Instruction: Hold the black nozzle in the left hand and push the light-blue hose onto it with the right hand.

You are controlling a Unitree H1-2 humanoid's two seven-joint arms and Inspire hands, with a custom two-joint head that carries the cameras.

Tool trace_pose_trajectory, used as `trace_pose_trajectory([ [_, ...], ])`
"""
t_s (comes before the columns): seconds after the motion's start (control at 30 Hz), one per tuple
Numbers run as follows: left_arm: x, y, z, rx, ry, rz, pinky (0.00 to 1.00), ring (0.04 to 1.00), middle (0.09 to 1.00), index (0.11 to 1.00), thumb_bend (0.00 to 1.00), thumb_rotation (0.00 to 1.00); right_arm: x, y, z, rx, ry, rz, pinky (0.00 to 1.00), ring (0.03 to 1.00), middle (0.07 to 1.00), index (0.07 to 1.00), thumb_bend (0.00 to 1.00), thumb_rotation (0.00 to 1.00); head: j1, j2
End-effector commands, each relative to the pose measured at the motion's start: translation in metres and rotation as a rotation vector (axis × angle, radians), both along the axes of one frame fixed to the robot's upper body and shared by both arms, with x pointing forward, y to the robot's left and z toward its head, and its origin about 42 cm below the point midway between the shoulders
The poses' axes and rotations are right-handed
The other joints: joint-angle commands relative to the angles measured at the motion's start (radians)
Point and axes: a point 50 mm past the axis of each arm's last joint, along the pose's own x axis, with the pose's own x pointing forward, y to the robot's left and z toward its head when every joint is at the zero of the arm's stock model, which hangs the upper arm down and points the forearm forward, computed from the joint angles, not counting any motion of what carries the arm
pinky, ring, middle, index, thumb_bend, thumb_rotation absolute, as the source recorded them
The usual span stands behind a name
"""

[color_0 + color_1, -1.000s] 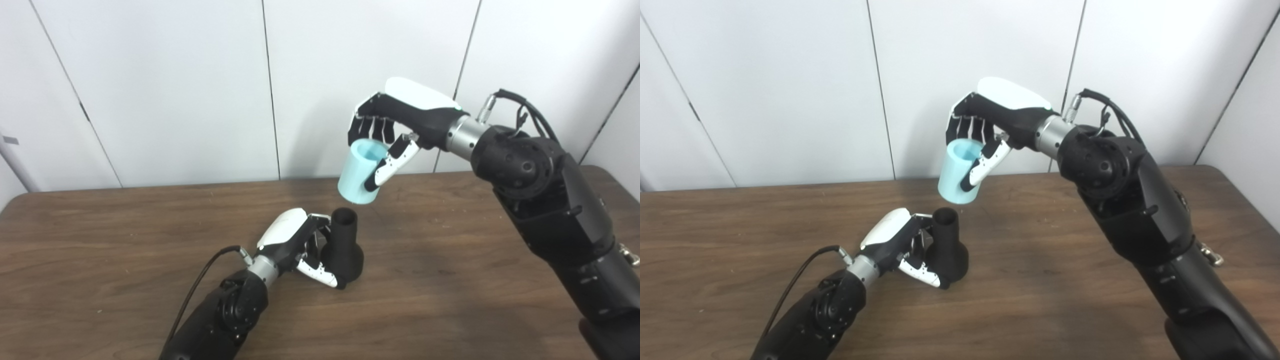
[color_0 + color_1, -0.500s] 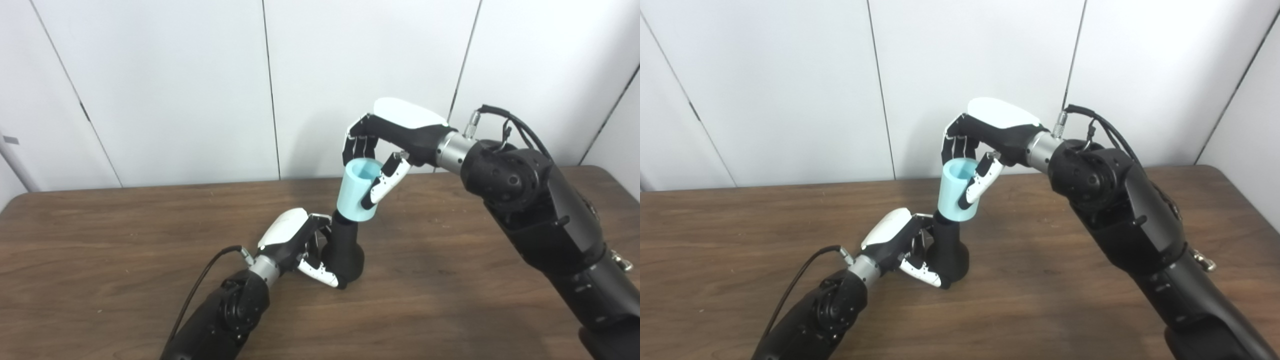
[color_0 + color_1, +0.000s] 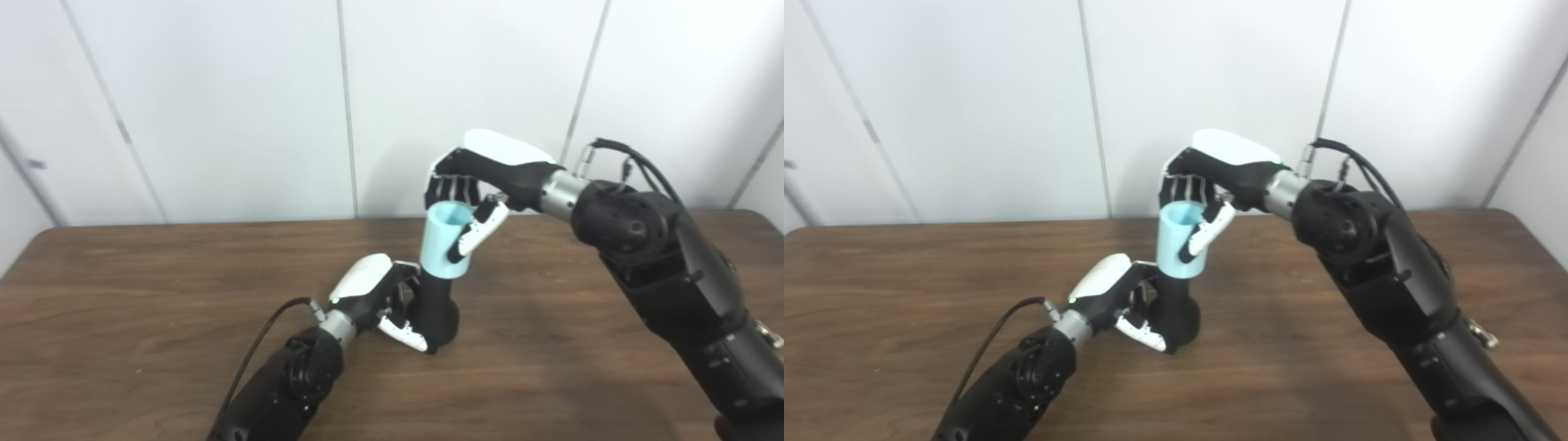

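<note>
Nozzle (image 3: pixel 436 309), black, stands upright on the table (image 3: pixel 122 318) at frame centre; we see the left hand (image 3: pixel 373 297) wrapped around its wide base. Hose (image 3: pixel 446 240), light blue, sits over the nozzle's neck, directly above. We note the right hand (image 3: pixel 484 184) closed on the hose from the upper right, thumb across its side.

Black nozzle (image 3: pixel 436 309): matte, flared base resting on the wooden surface, narrow neck pointing up toward 12 o'clock. Light-blue hose (image 3: pixel 446 241): short, smooth, open-topped cylinder (hollow interior visible), seated over the neck's tip, nearly upright, its top leaning slightly toward 1 o'clock.
</note>
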Motion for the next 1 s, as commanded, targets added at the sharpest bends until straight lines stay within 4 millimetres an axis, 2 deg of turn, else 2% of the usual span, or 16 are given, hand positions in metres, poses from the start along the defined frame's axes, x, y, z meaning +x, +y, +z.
trace_pose_trajectory([
  [0.0, -0.022, 0.001, -0.048, 0.152, 0.169, 0.005, 0.37, 0.411, 0.407, 0.495, 0.52, 0.00, 0.000, 0.006, 0.008, 0.011, -0.029, 0.010, 0.36, 0.415, 0.479, 0.516, 0.52, 0.00, 0.001, 0.001],
  [0.43, -0.021, 0.002, -0.047, 0.155, 0.175, 0.019, 0.36, 0.399, 0.399, 0.494, 0.52, 0.00, -0.005, 0.009, -0.008, -0.045, -0.020, 0.036, 0.37, 0.428, 0.496, 0.494, 0.52, 0.00, 0.002, 0.013],
  [0.53, -0.020, 0.002, -0.046, 0.154, 0.175, 0.019, 0.36, 0.397, 0.465, 0.484, 0.53, 0.00, -0.007, 0.010, -0.013, -0.061, -0.010, 0.036, 0.34, 0.408, 0.476, 0.524, 0.52, 0.00, -0.002, 0.015],
  [0.73, -0.020, 0.004, -0.044, 0.152, 0.174, 0.021, 0.33, 0.384, 0.473, 0.483, 0.53, 0.00, -0.009, 0.009, -0.024, -0.081, 0.016, 0.048, 0.29, 0.382, 0.444, 0.535, 0.51, 0.00, -0.009, 0.021],
  [0.8, -0.020, 0.004, -0.045, 0.155, 0.175, 0.022, 0.33, 0.386, 0.417, 0.491, 0.52, 0.00, -0.010, 0.008, -0.025, -0.086, 0.022, 0.053, 0.31, 0.386, 0.451, 0.534, 0.51, 0.00, -0.011, 0.022],
  [0.87, -0.020, 0.005, -0.046, 0.156, 0.175, 0.023, 0.35, 0.396, 0.404, 0.493, 0.52, 0.00, -0.011, 0.007, -0.026, -0.095, 0.023, 0.056, 0.34, 0.398, 0.462, 0.529, 0.52, 0.00, -0.012, 0.023],
  [0.97, -0.020, 0.005, -0.045, 0.157, 0.173, 0.024, 0.33, 0.378, 0.464, 0.484, 0.53, 0.00, -0.013, 0.005, -0.028, -0.104, 0.029, 0.062, 0.35, 0.404, 0.458, 0.529, 0.52, 0.00, -0.014, 0.024],
])
